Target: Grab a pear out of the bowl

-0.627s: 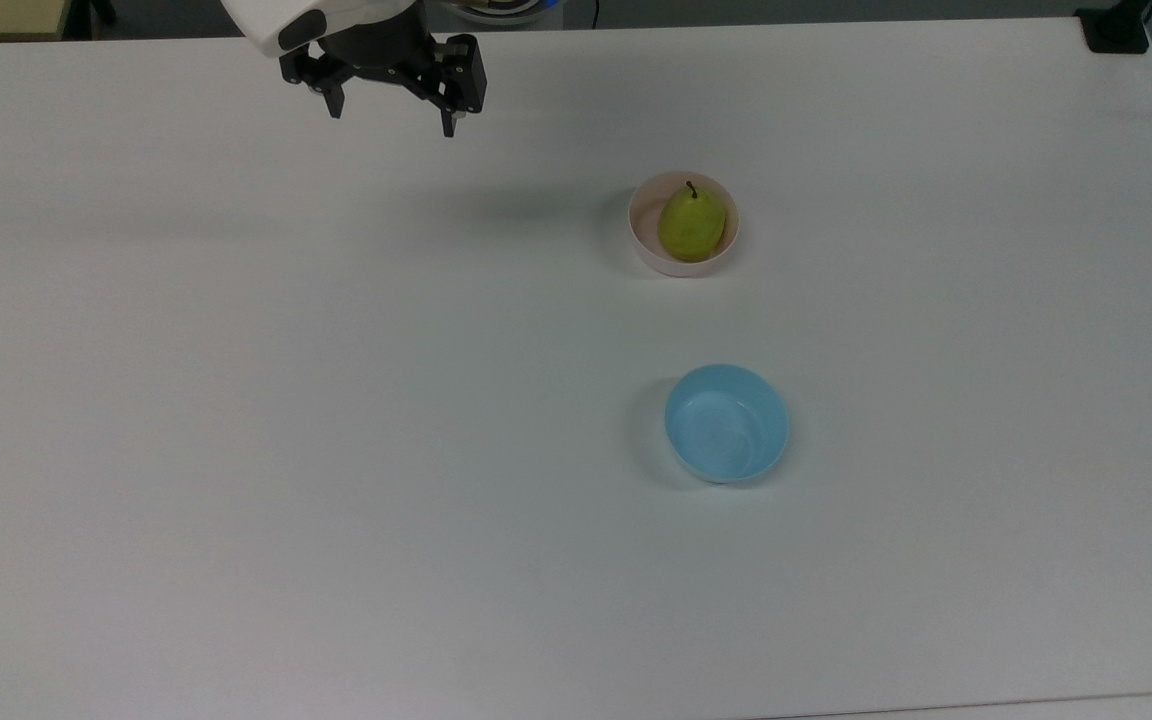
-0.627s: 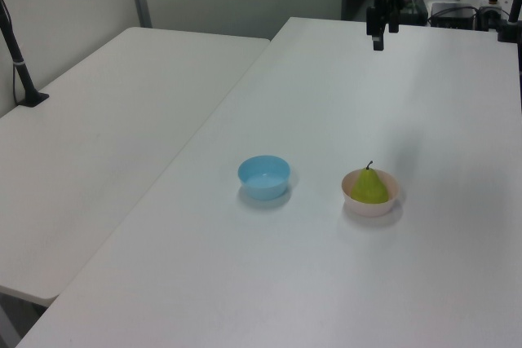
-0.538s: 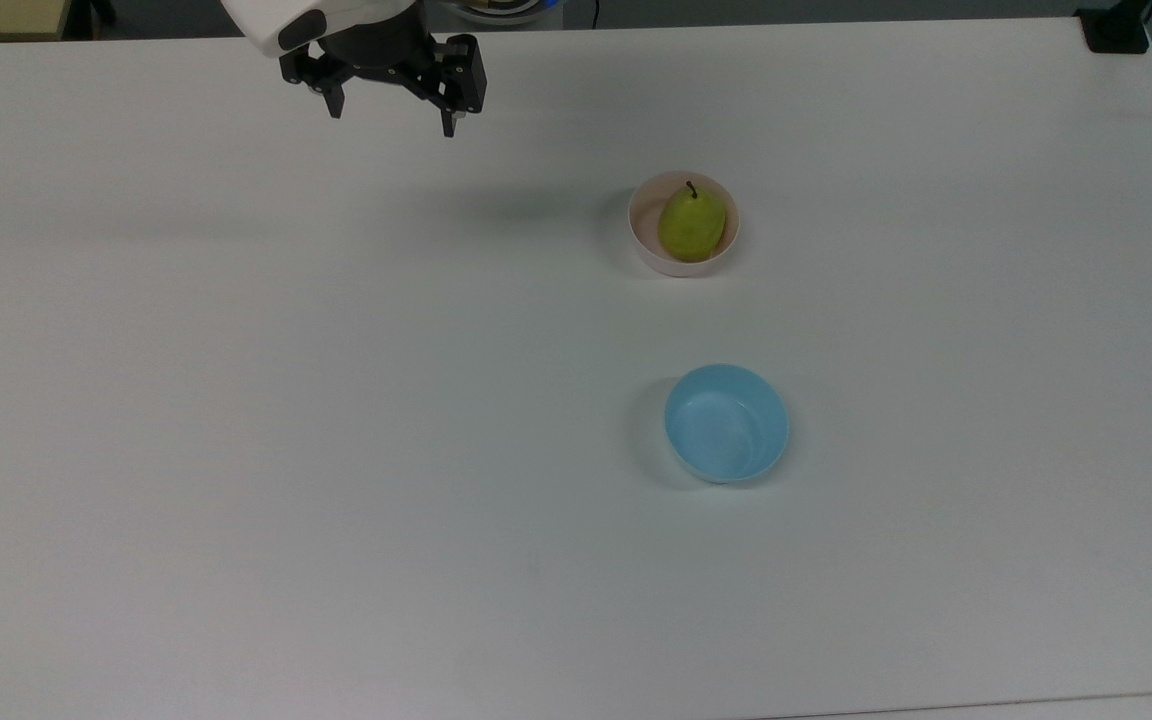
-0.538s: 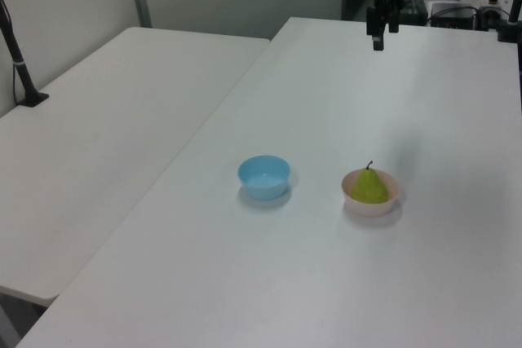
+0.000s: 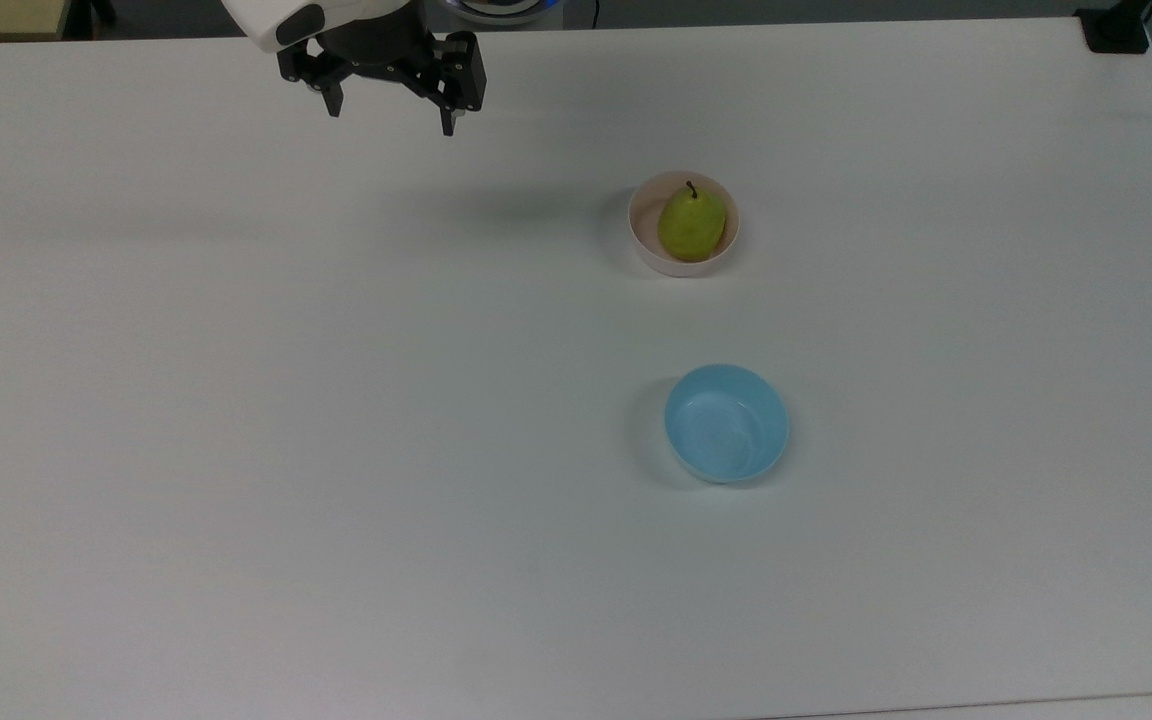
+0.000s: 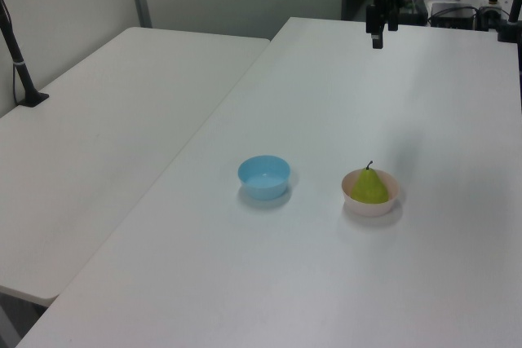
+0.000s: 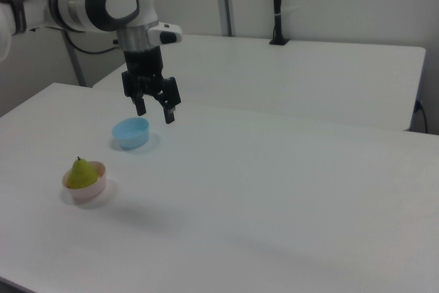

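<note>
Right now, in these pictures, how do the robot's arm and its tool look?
The arm is white and rounded, with grey bands at its joints and a grey oval panel on the side. A black cable runs behind it in the right view. The tool is black and angular, with two slim black fingers below a dark cylindrical wrist.
</note>
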